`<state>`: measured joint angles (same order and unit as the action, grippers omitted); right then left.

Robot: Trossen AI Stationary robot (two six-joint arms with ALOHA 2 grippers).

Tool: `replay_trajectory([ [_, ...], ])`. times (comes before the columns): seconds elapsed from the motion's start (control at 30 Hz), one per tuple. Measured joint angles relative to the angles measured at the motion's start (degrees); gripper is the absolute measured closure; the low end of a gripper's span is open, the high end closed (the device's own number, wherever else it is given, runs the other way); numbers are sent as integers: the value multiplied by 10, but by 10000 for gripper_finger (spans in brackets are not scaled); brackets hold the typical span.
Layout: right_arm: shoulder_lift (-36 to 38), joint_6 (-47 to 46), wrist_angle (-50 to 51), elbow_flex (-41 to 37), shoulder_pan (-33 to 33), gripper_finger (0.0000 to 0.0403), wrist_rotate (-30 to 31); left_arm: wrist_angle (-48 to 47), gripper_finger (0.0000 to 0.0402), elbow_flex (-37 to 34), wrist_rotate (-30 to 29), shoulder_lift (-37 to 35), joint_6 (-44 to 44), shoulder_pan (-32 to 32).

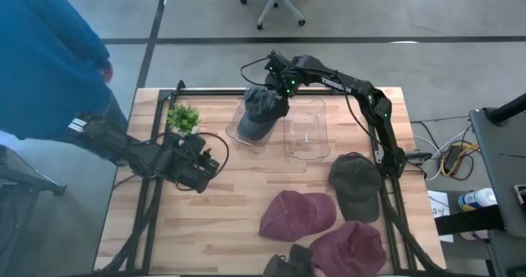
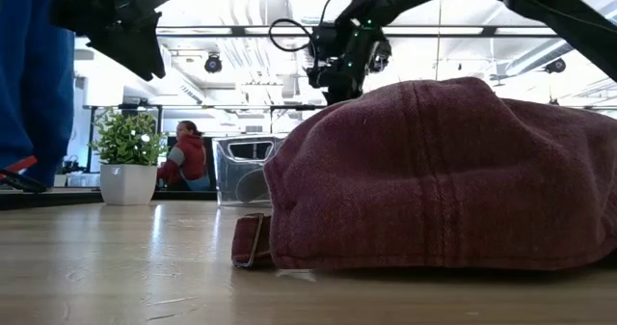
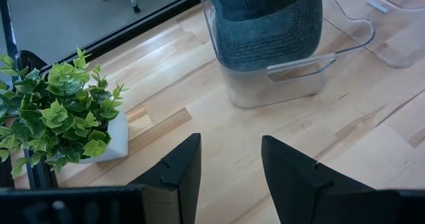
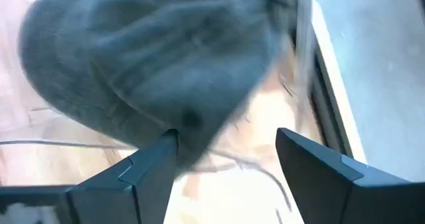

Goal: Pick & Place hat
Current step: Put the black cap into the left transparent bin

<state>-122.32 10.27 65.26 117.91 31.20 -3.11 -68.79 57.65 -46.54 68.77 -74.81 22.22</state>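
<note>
The grey denim hat (image 1: 259,113), draped over the clear bin (image 1: 251,137) at the high view's upper centre, looks light, soft and floppy, best pinched at its stiff brim; the right claw (image 1: 275,84) hovers open and empty above it.

On the worktop (image 1: 230,186), a hat (image 1: 258,113) sits in the left bin (image 1: 243,134) at upper centre of the high view; a second bin (image 1: 306,131) stands just right. A plant (image 1: 183,117) stands at left. Three hats (image 1: 297,213) lie at lower right.
</note>
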Motion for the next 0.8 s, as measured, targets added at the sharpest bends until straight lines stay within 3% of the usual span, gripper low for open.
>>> replay_trajectory([
  [0.2,13,-2,90,-8,-3,166,-4,0,250,-11,0,0,0,-2],
  [0.8,-44,51,-107,-27,-24,180,19,19,250,-42,5,0,-5,-9],
])
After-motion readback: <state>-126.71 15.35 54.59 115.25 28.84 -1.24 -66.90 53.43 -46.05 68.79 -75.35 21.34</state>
